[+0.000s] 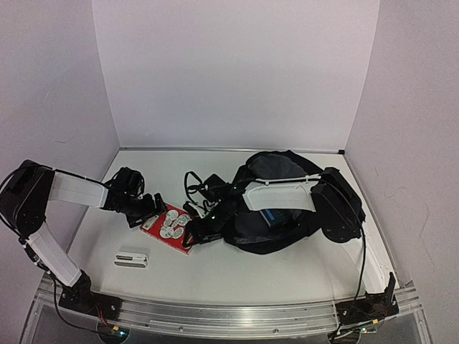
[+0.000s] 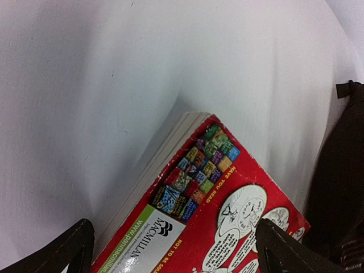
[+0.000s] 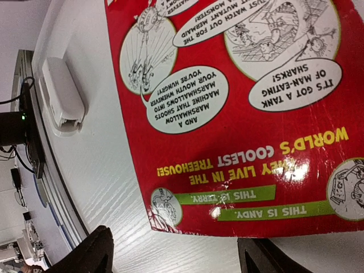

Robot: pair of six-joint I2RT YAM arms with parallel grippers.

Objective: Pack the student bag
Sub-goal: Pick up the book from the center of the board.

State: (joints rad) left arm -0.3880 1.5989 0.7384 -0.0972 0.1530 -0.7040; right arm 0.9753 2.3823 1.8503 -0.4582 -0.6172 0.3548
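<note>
The black backpack (image 1: 283,215) lies at the centre right of the table, its opening facing up, with something blue showing inside. A red paperback book (image 1: 169,227) lies flat to its left. My left gripper (image 1: 148,209) is open and hovers over the book's far-left corner; in the left wrist view the book (image 2: 216,216) lies between and below the fingers (image 2: 74,247). My right gripper (image 1: 200,233) is open at the book's near-right edge; in the right wrist view the book (image 3: 239,114) lies just beyond the fingertips (image 3: 94,253). Neither gripper holds anything.
A small white case (image 1: 131,258) lies on the table near the front left, also in the right wrist view (image 3: 60,94). Black straps (image 1: 195,185) trail from the bag toward the book. The bag's edge shows in the left wrist view (image 2: 341,187). White walls enclose the table.
</note>
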